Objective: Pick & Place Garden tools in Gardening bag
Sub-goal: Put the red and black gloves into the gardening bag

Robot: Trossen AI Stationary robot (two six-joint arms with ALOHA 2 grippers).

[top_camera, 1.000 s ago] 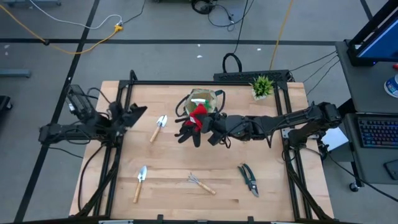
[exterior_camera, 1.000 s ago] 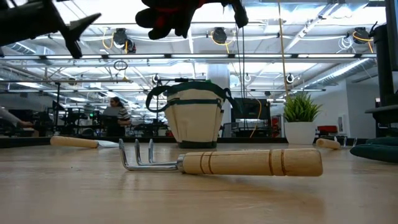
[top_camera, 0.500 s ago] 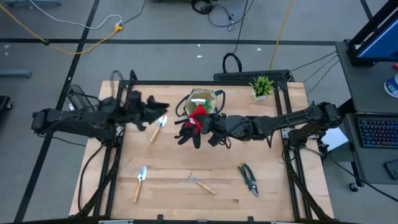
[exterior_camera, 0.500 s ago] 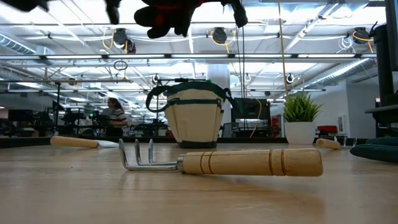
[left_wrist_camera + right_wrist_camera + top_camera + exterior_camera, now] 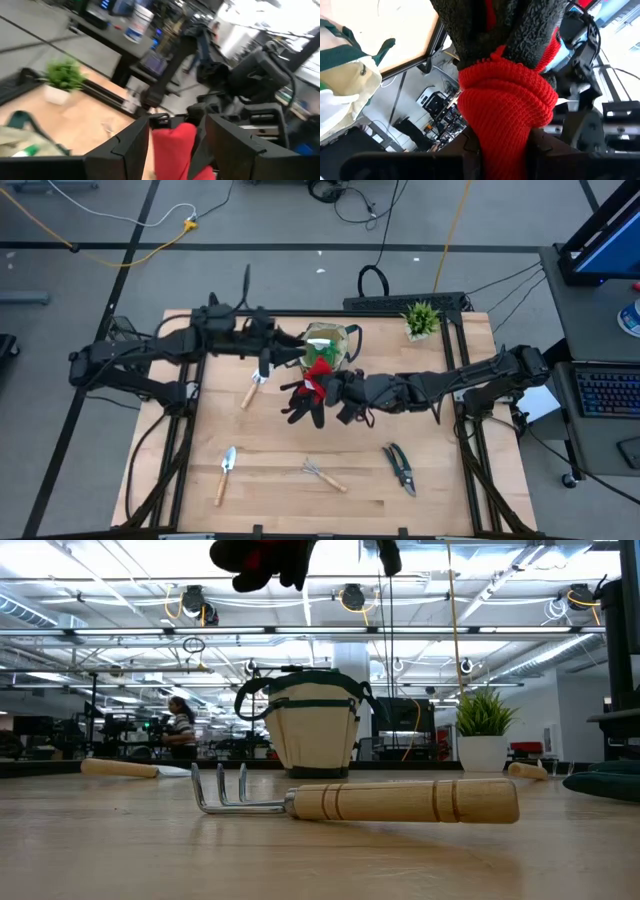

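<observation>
A red-black glove is held in the jaws of the right gripper, just below the gardening bag at the upper centre of the high view; in the right wrist view the knitted red cuff is seen pinched between the dark fingers, the rest drooping. The glove is judged to be light, soft and floppy, so a pinch at the bunched cuff suits it, and its loose fingers may catch on the bag's rim or loop handles. The left gripper is reached in from the left, beside the bag's left edge, its jaws set moderately apart with nothing held; in the left wrist view the glove is seen beyond them. The bag is soft canvas and may be judged liable to shift or sag if pushed. On the bench lie a trowel left of the glove, a second trowel at the lower left, a rake at the lower centre and pruning shears at the lower right; these are stiff and best gripped at the handles.
</observation>
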